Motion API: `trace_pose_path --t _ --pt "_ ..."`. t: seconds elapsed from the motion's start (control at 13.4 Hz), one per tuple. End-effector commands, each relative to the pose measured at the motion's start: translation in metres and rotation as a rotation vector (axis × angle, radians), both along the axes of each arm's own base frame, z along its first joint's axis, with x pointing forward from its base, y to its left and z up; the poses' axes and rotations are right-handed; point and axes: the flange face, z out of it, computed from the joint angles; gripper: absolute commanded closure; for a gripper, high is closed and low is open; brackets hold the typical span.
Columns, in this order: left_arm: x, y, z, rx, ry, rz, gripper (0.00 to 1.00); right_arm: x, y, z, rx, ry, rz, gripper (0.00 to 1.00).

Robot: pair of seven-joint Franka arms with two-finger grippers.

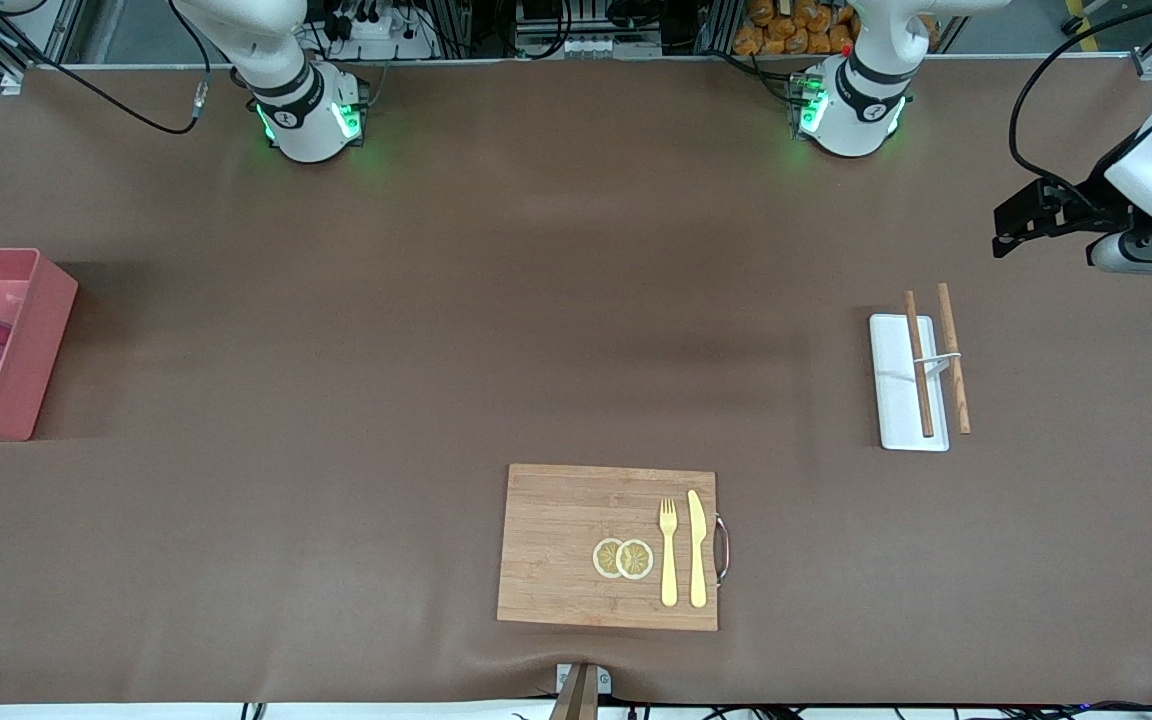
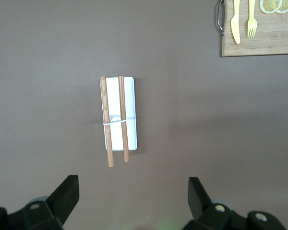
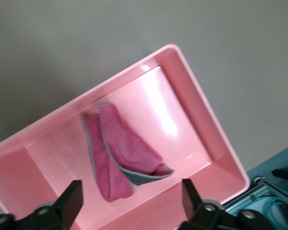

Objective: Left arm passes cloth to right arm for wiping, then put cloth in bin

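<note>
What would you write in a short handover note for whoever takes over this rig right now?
Left pincer: open, empty, over bare table at the left arm's end, near the white tray with two wooden sticks.
Right pincer: open, empty, over the pink bin at the right arm's end.
Crimson-pink cloth: lying crumpled inside the bin, free of both pincers.
Done, by how things lie: cloth is in the bin.
Left: nothing visible; arms could retract.

The left gripper [image 2: 132, 199] hangs with fingers spread wide over the brown bench [image 2: 48, 57], above a white tray [image 2: 127, 112] carrying two wooden sticks [image 2: 105, 122]; a cutting board [image 2: 264, 40] lies well apart from the tray.
</note>
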Motion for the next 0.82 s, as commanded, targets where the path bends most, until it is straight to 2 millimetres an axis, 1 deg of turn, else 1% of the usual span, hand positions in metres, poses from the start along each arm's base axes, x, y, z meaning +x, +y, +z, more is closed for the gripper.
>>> trace_pose_path --t 0.0,0.07,0.15,0.22,0.3,0.37,0.52,0.67,0.75 --pt "0.002 0.0 0.003 0.005 -0.011 0.002 0.0 0.034 0.029 0.017 0.025 0.018 -0.059 0.0" --pt "0.002 0.001 0.003 0.005 -0.011 0.004 0.0 0.044 0.04 0.026 0.008 0.033 -0.094 0.0" --pt "0.002 0.0 0.003 0.005 -0.011 0.002 0.0 0.055 0.056 0.032 0.012 0.062 -0.151 0.0" --pt "0.002 0.0 0.003 0.005 -0.011 0.002 0.0 0.069 0.079 0.039 0.017 0.091 -0.197 0.0" --pt "0.002 0.001 0.004 0.005 -0.013 0.004 0.0 0.084 0.106 0.044 0.011 0.119 -0.237 0.0" --pt "0.002 0.001 0.003 0.005 -0.011 0.004 0.0 0.096 0.132 0.05 0.011 0.136 -0.286 0.0" --pt "0.002 0.001 0.003 0.005 -0.011 0.004 0.0 0.117 0.192 0.042 0.056 0.215 -0.359 0.0" --pt "0.002 0.001 0.003 0.005 -0.011 0.004 0.0 0.137 0.259 0.042 0.058 0.252 -0.473 0.0" --pt "0.002 0.001 0.003 0.005 -0.011 0.004 0.0 0.142 0.29 0.041 0.073 0.288 -0.524 0.0"
